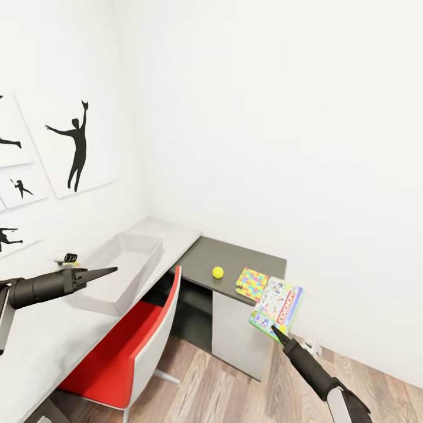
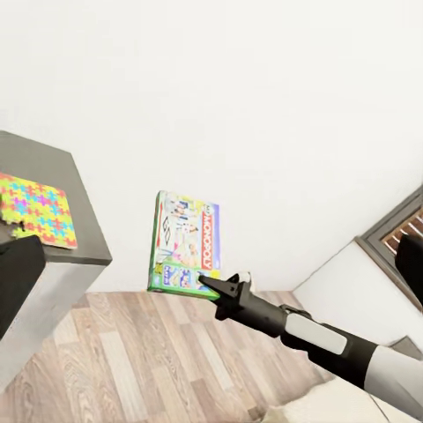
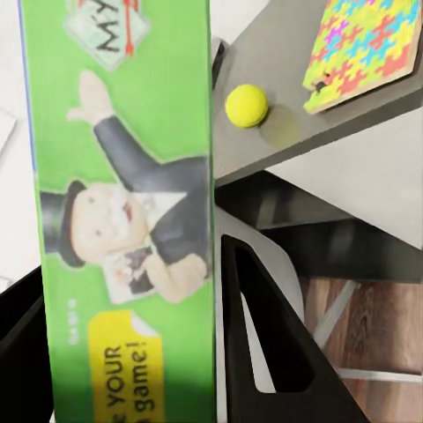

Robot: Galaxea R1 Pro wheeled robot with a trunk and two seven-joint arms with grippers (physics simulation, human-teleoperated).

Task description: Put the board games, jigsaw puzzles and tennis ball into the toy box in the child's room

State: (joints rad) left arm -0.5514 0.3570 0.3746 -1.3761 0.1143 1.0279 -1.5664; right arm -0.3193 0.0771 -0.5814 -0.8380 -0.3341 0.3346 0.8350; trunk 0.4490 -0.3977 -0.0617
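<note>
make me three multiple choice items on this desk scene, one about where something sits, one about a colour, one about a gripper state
1. Where is the small yellow-green tennis ball?
A. on the lower dark grey desk section
B. inside the see-through greyish plastic toy box
C. on the wood-plank floor

2. What colour is the seat of the chair tucked under the desk?
A. blue
B. red
C. black

3. What is the right gripper doing?
A. hanging open with nothing in it
B. pressing on the multicoloured jigsaw puzzle board
C. clamped on the green-edged printed Monopoly game box

Answers: 1 A, the ball rests on the dark top beside the puzzle board; 2 B, the head view shows a red seat in a white shell; 3 C, the fingers pinch the box's lower edge, holding it in the air off the desk.
</note>
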